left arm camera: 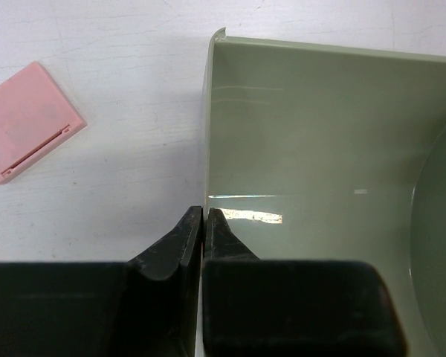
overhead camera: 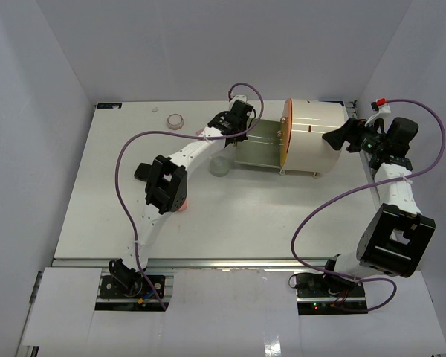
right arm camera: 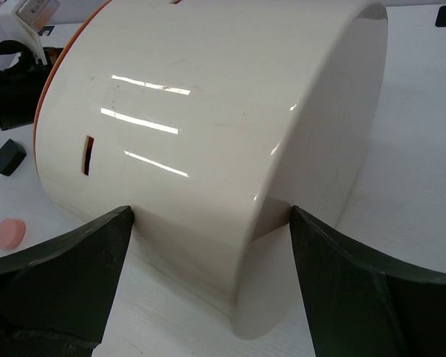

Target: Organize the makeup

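White tabletop (overhead camera: 119, 223) carries a cream drum-shaped case (overhead camera: 316, 137) on its side at the far right, with a grey-green tray (overhead camera: 256, 145) sticking out of its front towards the left. The right gripper (right arm camera: 212, 212) has its fingers spread wide to either side of the case's back end, gripping nothing. The left gripper (left arm camera: 203, 216), its arm stretched far forward, is pinched almost closed on the tray's left wall. All the makeup lies left of that wall, so the left arm is nearer. The pink pad (left arm camera: 30, 119) sits just outside the tray, askew to the wall. A clear jar (overhead camera: 221, 165) is nearer the bases, a small jar (overhead camera: 176, 119) is farther left, and the pink disc (overhead camera: 183, 205) is beside the elbow.
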Controlling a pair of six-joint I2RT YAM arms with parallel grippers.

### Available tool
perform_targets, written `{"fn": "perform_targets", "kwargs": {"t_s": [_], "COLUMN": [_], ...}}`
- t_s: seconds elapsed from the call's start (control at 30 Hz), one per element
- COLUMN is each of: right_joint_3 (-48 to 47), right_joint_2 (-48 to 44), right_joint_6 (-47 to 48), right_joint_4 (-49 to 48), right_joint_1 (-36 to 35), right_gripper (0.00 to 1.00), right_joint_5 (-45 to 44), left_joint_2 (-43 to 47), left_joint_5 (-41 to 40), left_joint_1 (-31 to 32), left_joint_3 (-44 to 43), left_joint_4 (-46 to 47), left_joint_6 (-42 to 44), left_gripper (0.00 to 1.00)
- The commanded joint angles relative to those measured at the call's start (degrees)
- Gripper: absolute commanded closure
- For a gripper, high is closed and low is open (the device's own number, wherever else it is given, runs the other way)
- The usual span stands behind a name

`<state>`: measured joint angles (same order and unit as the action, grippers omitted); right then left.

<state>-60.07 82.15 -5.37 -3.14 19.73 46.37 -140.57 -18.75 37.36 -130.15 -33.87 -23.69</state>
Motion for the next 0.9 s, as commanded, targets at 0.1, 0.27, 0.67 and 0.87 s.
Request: {"fn": "perform_targets", "kwargs": {"t_s": [0.1,0.27,0.67,0.87], "right_joint_3": [2.9,2.9,3.1,3.3], "right_joint_2": [1.0,0.9,1.0,0.7], "right_joint_6": [1.6,1.7,2.3,2.5], "right_joint_4": [6.3,6.3,6.4,6.4], "right_joint_1": [-2.2,-2.2,-2.2,-2.2], "right_gripper": [0.1,0.1,0.1,0.1], "right_joint_5": [-0.2,-0.1,0.0,-0.2], "left_joint_2": [7.3,5.9,3.9,1.9], "left_joint_5": [14.7,18.0,24.6,25.0], "left_joint_1": [2.0,0.6,0.7,2.0], "left_joint_3": [-2.6,-2.3,-4.1,-5.0], "left_joint_4": [5.5,5.1,5.9,6.6], "left_joint_6": [-6.0,-7.8,-10.0,-11.3], "left_gripper": [1.0,1.0,1.0,1.0]}}
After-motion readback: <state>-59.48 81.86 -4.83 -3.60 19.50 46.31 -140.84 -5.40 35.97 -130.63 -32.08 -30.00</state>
